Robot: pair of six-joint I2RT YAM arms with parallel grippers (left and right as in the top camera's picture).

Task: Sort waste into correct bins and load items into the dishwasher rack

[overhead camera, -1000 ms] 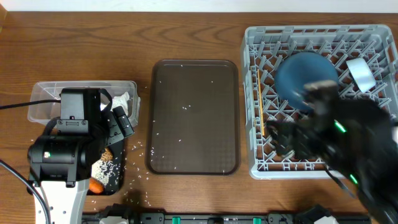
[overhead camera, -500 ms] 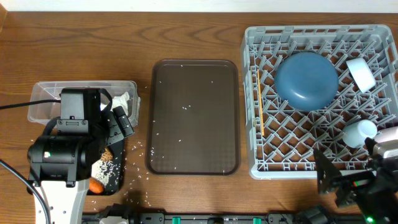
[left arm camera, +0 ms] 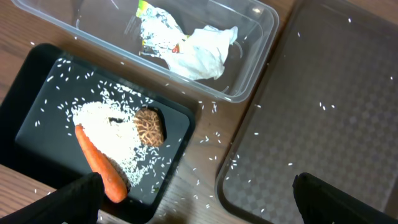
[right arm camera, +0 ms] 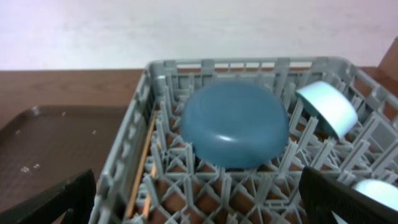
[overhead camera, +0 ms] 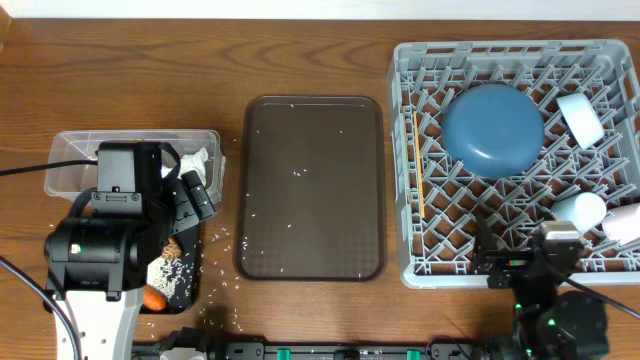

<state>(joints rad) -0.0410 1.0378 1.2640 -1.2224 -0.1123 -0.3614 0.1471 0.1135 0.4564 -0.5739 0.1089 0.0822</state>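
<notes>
I think the job is almost done. Both my pincers are wide apart and hold nothing. My left pincer point(left arm camera: 198, 186) hangs over the black tray point(left arm camera: 37, 124) by the left edge of the tabletop point(overhead camera: 300, 50), where the rice point(left arm camera: 106, 127), carrot point(left arm camera: 99, 167) and brown bit point(left arm camera: 149, 126) lie. The paper point(left arm camera: 202, 53) and wrapper point(left arm camera: 146, 7) are in the clear tub point(left arm camera: 261, 18). The blue dish point(overhead camera: 493, 128), cups point(overhead camera: 580, 118) and chopsticks point(overhead camera: 418, 165) sit in the grey rack point(overhead camera: 510, 52) by the right edge. Next I would just rest, or chase the loose rice on the brown tray point(overhead camera: 312, 230). A second ago my right pincer point(right arm camera: 196, 186) was over the rack; now it is still over the rack's front part. My left pincer has not moved.
</notes>
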